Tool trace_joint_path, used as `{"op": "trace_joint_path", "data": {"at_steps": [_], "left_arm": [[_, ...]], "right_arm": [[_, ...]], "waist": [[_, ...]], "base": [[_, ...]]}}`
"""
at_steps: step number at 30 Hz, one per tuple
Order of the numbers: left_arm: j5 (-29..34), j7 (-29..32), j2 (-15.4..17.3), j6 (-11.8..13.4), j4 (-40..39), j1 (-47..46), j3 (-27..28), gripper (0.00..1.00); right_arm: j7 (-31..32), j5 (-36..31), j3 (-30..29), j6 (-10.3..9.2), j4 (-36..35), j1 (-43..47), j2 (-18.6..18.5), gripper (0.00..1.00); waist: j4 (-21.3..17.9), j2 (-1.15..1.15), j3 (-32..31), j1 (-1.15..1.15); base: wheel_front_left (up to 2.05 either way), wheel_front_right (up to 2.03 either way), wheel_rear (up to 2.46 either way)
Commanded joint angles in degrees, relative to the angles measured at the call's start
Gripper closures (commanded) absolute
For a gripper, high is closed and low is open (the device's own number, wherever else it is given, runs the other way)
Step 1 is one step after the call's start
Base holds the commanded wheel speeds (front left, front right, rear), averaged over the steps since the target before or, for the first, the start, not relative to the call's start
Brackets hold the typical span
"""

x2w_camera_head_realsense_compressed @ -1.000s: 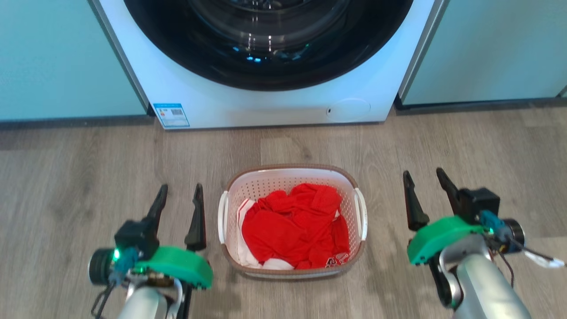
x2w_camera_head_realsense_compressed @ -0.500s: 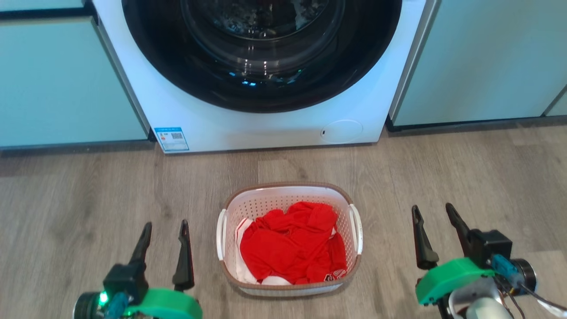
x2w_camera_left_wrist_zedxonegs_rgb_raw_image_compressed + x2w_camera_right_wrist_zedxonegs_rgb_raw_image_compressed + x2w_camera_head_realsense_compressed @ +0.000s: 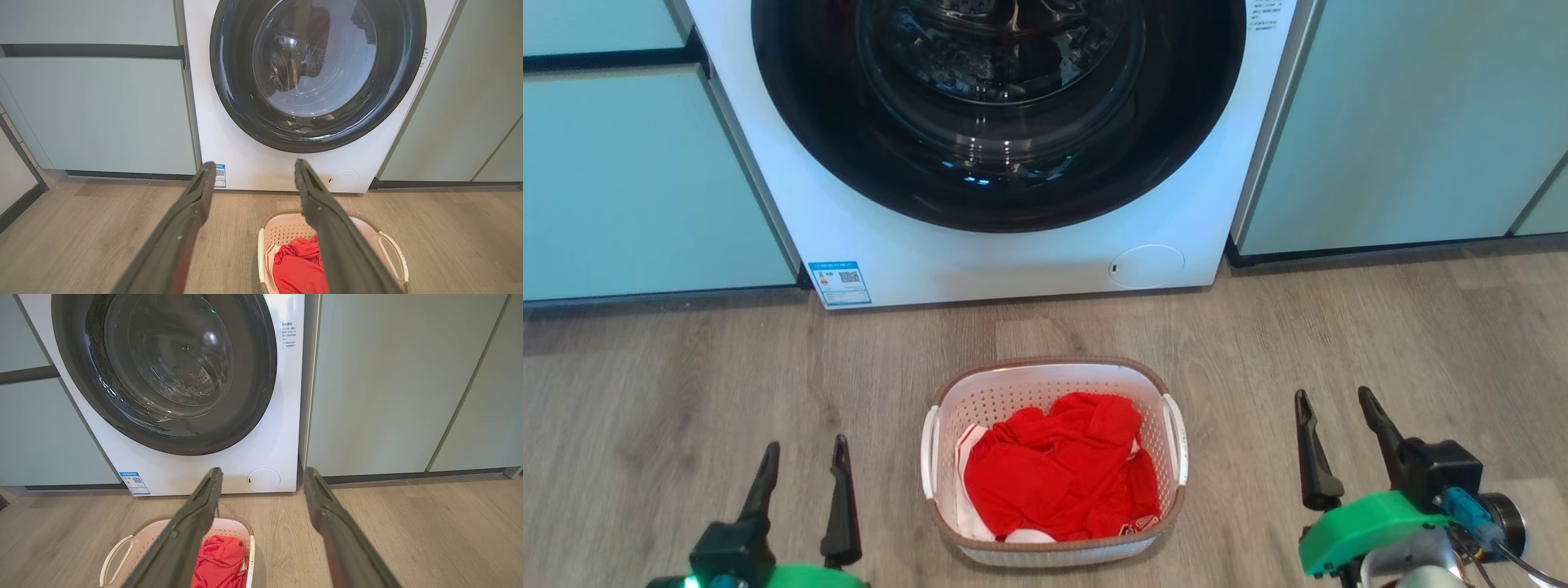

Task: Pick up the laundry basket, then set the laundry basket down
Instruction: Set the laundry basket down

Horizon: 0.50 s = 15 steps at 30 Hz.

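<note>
Head view: the laundry basket [image 3: 1045,362] is set on the floor [image 3: 686,384], between the left gripper [image 3: 805,442] and right gripper [image 3: 1332,392], both spread and empty; pickup seems pending, side handles [image 3: 1176,441] to be reached

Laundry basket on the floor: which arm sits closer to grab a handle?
Probably left: the left end effector stands nearer the laundry basket than the right end effector. Both are open; neither touches it.
</note>
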Motion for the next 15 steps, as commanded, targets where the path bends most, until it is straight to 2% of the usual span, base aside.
{"op": "trace_joint_path", "data": {"at_steps": [1,15], "left_arm": [[0.25,-0.55,-0.31,0.28,-2.05,-1.76,2.57,0.0],[0.76,-0.55,-0.41,-0.18,-1.76,-1.75,2.42,0.0]], "right_arm": [[-0.69,-0.5,1.13,0.14,-2.16,-0.68,-0.39,0.0],[-0.69,-0.73,0.36,0.14,-2.25,-0.95,-0.39,0.0]], "waist": [[0.03,0.0,-0.17,0.01],[-0.42,0.0,0.03,0.01]], "base": [[0.0,0.0,0.0],[0.0,0.0,0.0]]}}
